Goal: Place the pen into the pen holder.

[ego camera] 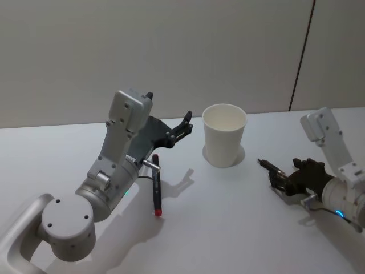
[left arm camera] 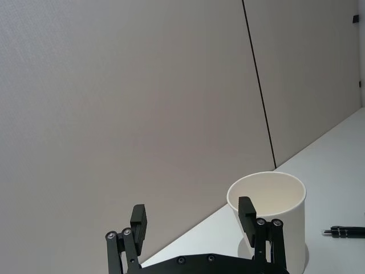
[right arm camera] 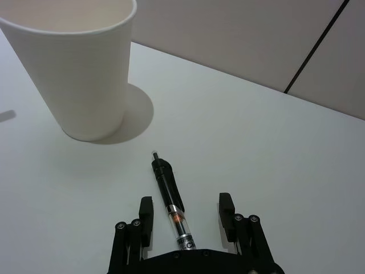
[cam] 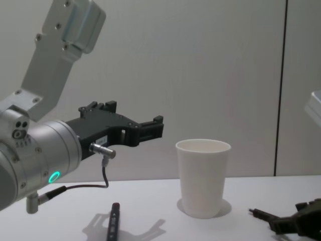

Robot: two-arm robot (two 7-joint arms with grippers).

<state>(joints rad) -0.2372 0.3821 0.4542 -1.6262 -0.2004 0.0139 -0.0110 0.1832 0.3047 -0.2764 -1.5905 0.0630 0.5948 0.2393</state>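
Right end effector (right arm camera: 186, 206): low on the tabletop (ego camera: 228, 228), fingers apart, straddling the clear-barrelled pen (right arm camera: 171, 197) but not pinching it
Pen: lying flat, tip aimed at the paper cup (ego camera: 224, 136), near it, not touching
Progress: barely started imo, with grab, lift and drop-in all left; cup looks empty
Left end effector (left arm camera: 193, 216): up in the air, fingers spread, holding nothing, pointing cupward
Other stuff: second pen (ego camera: 155, 188), black with a red end, flat under the left arm
In the way: nothing between pen and cup, though the raised left one hangs near the rim and might crowd the drop
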